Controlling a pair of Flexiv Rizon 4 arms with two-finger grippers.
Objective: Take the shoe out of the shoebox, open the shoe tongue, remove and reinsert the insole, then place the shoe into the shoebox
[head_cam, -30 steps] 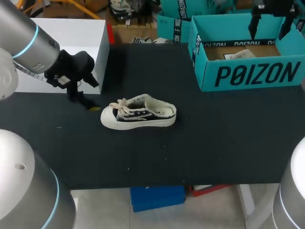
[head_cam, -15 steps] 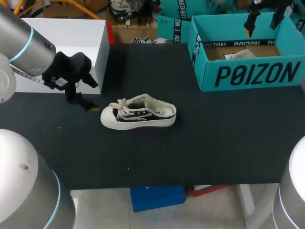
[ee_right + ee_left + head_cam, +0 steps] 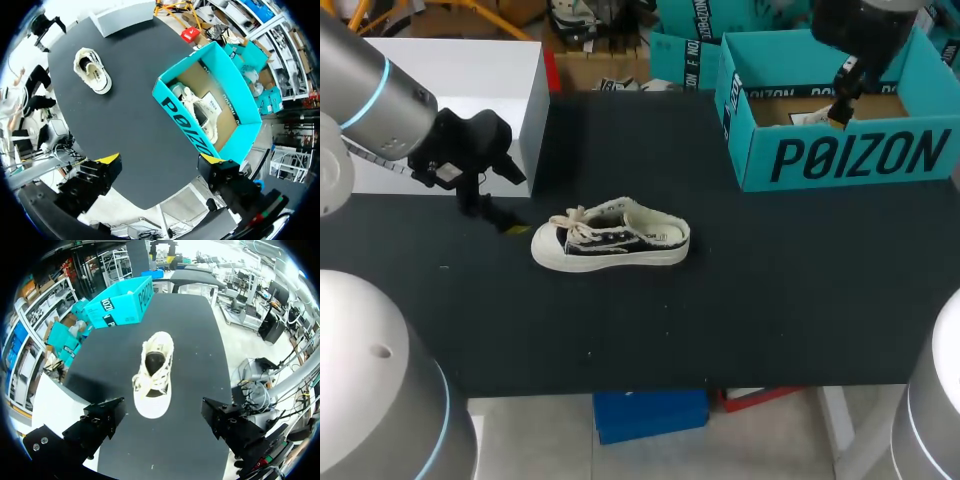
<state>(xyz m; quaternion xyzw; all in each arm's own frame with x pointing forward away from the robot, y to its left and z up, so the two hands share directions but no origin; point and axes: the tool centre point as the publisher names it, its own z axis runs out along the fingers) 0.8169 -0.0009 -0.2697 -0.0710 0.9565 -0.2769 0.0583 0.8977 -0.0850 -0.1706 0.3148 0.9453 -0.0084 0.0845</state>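
Note:
A cream and black canvas shoe (image 3: pixel 610 237) stands upright on the black table (image 3: pixel 770 300), toe toward my left arm. My left gripper (image 3: pixel 492 213) hovers open just beyond the toe; its wrist view has the shoe (image 3: pixel 154 374) straight ahead of the spread fingers (image 3: pixel 97 424), nothing between them. The teal shoebox (image 3: pixel 840 155) stands open at the back right. My right gripper (image 3: pixel 842 100) hangs open above it. From that wrist the shoebox (image 3: pixel 172 102) holds a second white shoe (image 3: pixel 202 112), and the table shoe (image 3: pixel 92 75) lies far off.
A white box (image 3: pixel 460 85) stands at the table's back left, close behind my left gripper. More teal boxes (image 3: pixel 685 60) sit past the back edge. The black surface in front of and to the right of the shoe is bare.
My right arm has swung over the shoebox, one yellow tip now pointing into it. The left gripper held still. The shoe has not moved.

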